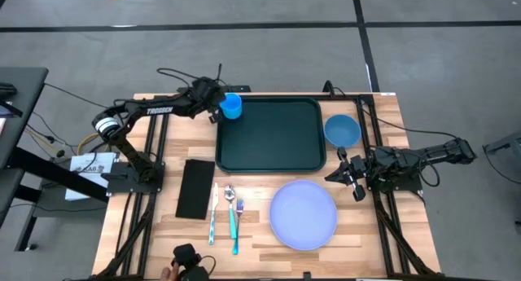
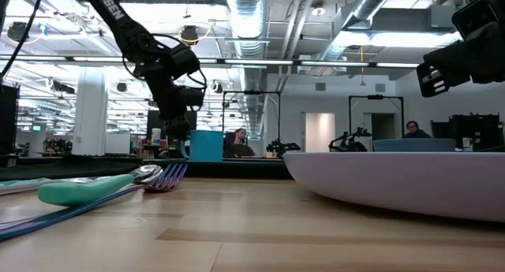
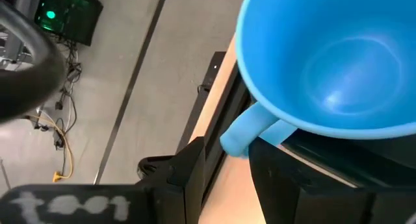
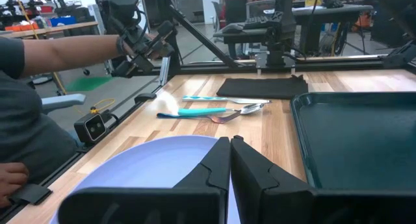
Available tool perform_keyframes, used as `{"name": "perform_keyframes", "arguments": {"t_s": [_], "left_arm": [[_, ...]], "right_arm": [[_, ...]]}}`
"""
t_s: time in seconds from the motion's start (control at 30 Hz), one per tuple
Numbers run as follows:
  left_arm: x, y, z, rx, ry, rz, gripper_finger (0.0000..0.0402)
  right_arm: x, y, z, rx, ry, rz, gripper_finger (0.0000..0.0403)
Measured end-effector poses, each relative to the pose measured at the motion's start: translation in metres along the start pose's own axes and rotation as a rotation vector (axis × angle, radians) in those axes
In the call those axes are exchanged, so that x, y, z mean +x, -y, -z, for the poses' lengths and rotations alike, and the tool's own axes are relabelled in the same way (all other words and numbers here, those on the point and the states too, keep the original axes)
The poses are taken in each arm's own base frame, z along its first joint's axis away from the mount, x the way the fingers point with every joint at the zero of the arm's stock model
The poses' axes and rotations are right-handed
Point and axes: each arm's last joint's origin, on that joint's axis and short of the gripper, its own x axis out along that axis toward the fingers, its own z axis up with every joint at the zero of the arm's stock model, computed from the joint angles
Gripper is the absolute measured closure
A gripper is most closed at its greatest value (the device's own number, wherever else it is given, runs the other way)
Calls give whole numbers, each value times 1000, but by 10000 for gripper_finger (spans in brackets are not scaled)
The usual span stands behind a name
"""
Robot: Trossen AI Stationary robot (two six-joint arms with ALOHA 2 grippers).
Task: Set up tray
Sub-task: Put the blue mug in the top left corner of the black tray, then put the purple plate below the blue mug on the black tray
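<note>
The dark green-black tray lies in the table's middle, toward the far edge. A blue cup stands upright at the tray's far-left corner and also shows in the low view. My left gripper is at the cup's left side, part open. The left wrist view looks down into the cup. My right gripper is shut and touches nothing. It waits at the table's right, between the blue bowl and the lavender plate. My left gripper is at the blue cup's handle on the cup's left side, reaching in from the table's left, slanting down. The fingertips are apart, just by the handle. The cup stays upright over the tray's corner. Whether its base touches the tray cannot be told.
A black napkin lies near-left of the tray, with a fork and spoon beside it. A person's hand with a dark device is at the near edge, and the person's arm shows in the right wrist view.
</note>
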Motion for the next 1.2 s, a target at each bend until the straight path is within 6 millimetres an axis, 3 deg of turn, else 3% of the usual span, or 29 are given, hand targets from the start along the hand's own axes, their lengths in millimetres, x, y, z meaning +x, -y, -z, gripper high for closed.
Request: {"name": "perform_keyframes", "arguments": {"t_s": [0.47, 0.73, 0.83, 1.0, 1.1, 1.2], "left_arm": [[2, -12, 1, -40, 1, -94, 294], [-18, -27, -14, -52, -18, -105, 294], [-40, -36, -25, -114, 1, -28, 294], [-101, -42, -36, -263, 162, 320, 294], [-145, -35, -26, -295, 292, 568, 294], [-186, -17, -10, -294, 562, 793, 294]], "right_arm": [[0, 0, 0, 0, 0, 1, 397], [0, 0, 0, 0, 0, 0, 397], [0, 0, 0, 0, 0, 0, 397], [0, 0, 0, 0, 0, 0, 397], [0, 0, 0, 0, 0, 0, 397], [0, 0, 0, 0, 0, 1, 397]]}}
